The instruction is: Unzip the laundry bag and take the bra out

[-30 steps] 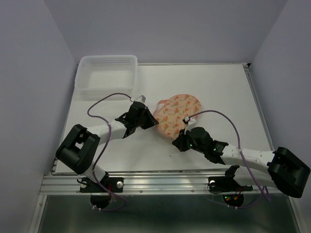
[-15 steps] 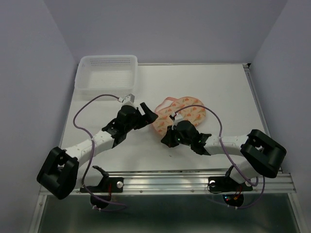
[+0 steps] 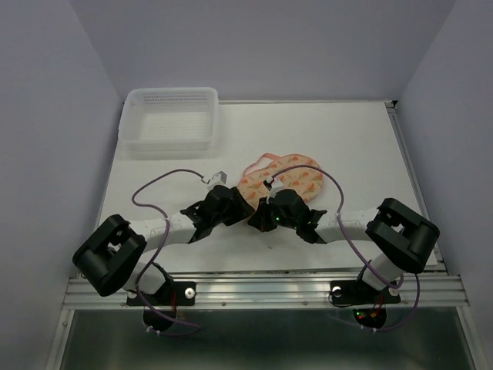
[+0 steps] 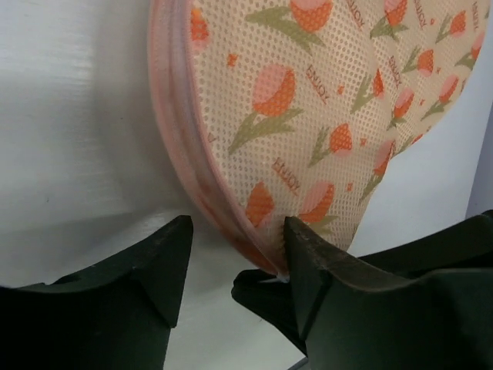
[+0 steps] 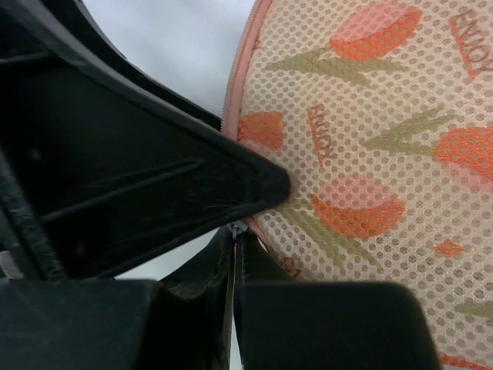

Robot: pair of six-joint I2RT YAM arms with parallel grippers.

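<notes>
A white perforated basket (image 3: 169, 119) is set in the far left corner of the table (image 3: 362, 146).

Right of it, toward the near edge, the left gripper (image 4: 237, 231) is held open, and the pink rim of the bag's near lobe is seen between its two black fingers. The right-hand finger is pressed against that rim.

The bag (image 3: 286, 179) is found about the middle of the table, well apart from the basket. Its near end is caught between the two grippers. It is made of fine peach-pink mesh, printed with pink and orange tulips on green stems and small orange diamonds. It is edged with pink trim, and a line of zip teeth is visible along that trim in the right wrist view. A pink strap loop is seen at its far left side. Small brown capitals are scattered among the flowers; they seem to read "ENJOY", though the letters are tiny and turned.

The right gripper (image 5: 235, 266) is pressed shut at the bag's edge, just beside the left one. A thin grey piece shows at its tips. Whether that piece is pinched cannot be told.
</notes>
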